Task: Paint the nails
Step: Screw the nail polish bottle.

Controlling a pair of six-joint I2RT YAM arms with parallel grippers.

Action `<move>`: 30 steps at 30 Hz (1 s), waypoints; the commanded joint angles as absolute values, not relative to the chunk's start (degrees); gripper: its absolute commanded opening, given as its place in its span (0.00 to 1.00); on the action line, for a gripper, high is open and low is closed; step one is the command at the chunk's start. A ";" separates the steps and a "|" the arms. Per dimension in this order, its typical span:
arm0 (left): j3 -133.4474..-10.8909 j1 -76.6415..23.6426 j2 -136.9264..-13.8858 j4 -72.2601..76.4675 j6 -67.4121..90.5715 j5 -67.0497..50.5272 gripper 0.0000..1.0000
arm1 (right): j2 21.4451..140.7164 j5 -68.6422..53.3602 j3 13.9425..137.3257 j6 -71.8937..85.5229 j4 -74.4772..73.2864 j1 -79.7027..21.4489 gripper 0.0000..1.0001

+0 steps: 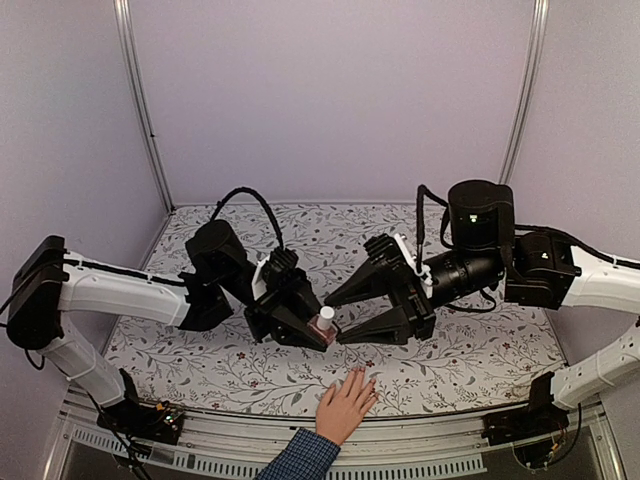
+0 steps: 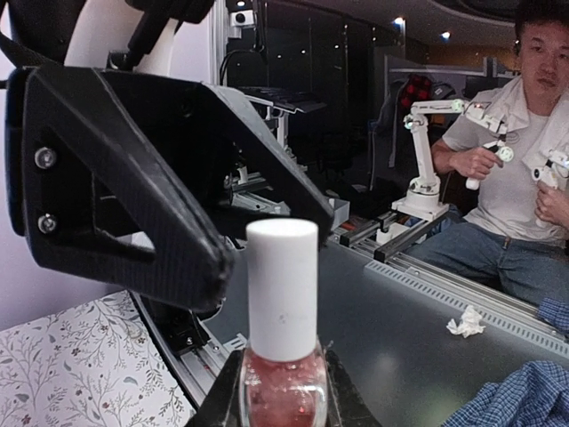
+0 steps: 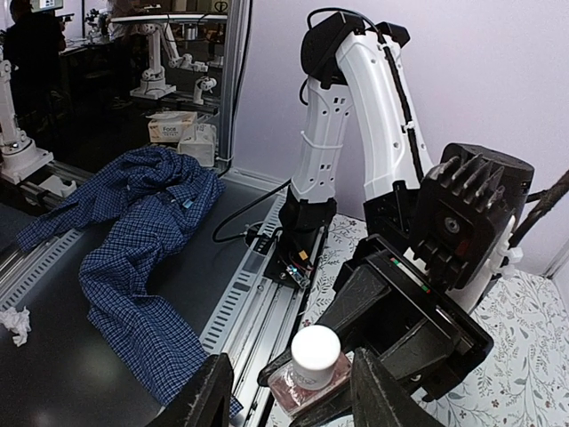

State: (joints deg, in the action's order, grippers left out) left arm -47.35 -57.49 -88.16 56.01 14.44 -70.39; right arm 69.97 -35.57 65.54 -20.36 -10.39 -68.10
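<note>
Two robot arms meet over a floral-patterned table (image 1: 480, 350); the left pincer (image 1: 316, 331) is clenched on the glass body of a small pink bottle (image 1: 325, 323), holding it upright above the table with its white cap (image 2: 282, 289) on; the left wrist view shows the bottle (image 2: 283, 391) wedged between that pincer's two fingers; the right pincer (image 1: 335, 320) stands spread, one black finger (image 1: 365, 285) above the cap and the other below, with nothing in its grip; from the right wrist the cap (image 3: 316, 351) sits between the parted fingers (image 3: 209, 396) with a gap on either side; a light-skinned human hand (image 1: 345, 405) lies palm down at the near edge of the table, a blue checked sleeve cuff (image 1: 300, 458) at the wrist; the nails (image 1: 361, 377) tip fingers pointing toward the bottle, nearer the camera than both pincers and apart from them; whether they carry polish is too small to tell; a crumpled tissue (image 2: 465, 322) lies on the grey surface beyond the table.
</note>
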 commanded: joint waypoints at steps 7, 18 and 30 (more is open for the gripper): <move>-49.89 -58.40 -91.84 64.79 22.08 -75.39 0.00 | 72.06 -37.78 68.37 -22.85 -12.07 -69.13 0.41; -50.19 -58.44 -92.28 64.95 22.27 -74.50 0.00 | 73.16 -38.09 68.42 -22.69 -12.80 -69.19 0.19; -48.33 -56.44 -88.16 60.09 17.78 -68.78 0.00 | 75.67 -35.30 69.39 -21.39 -16.31 -69.17 0.08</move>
State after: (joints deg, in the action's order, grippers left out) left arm -48.69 -57.71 -91.48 62.50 20.47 -74.83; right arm 73.41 -36.71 68.23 -22.31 -12.80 -68.73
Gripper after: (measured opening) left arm 0.224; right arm 0.145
